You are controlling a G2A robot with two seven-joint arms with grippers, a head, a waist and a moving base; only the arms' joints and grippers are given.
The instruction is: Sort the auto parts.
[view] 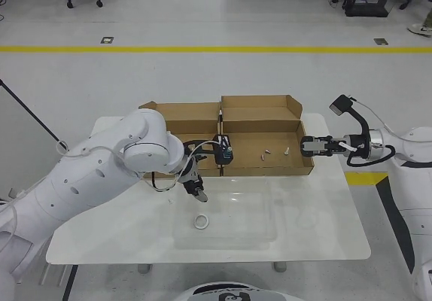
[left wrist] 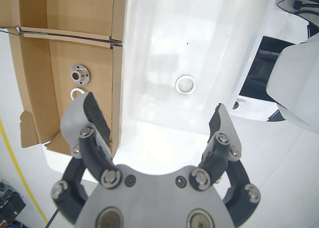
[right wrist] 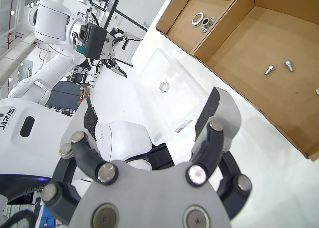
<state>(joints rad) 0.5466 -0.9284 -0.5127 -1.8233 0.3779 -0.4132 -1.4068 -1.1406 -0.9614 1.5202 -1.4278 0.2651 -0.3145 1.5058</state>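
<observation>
The boxes (right wrist: 249,47) are matt brown cardboard, rough along their cut edges. The tray (left wrist: 249,39) is clear, glossy, smooth plastic. The ring (left wrist: 186,84) in it, the flange (left wrist: 80,75) and the bolts (right wrist: 270,69) are bright bare metal, and the flange is polished. The fingers (left wrist: 96,114) are smooth grey shells faced with black ribbed rubber. The bench (view: 314,226) is smooth white with a slight sheen.

Two cardboard boxes (view: 182,113) (view: 261,113). One clear plastic tray (left wrist: 269,2). Two metal rings (left wrist: 186,84) (left wrist: 77,93), one in the tray and one in a box beside the single flanged hub (left wrist: 80,76). Two socket-head bolts (right wrist: 269,69) (right wrist: 288,65) in the other box, plus a third small metal piece (right wrist: 317,91), cut off, kind unclear.
</observation>
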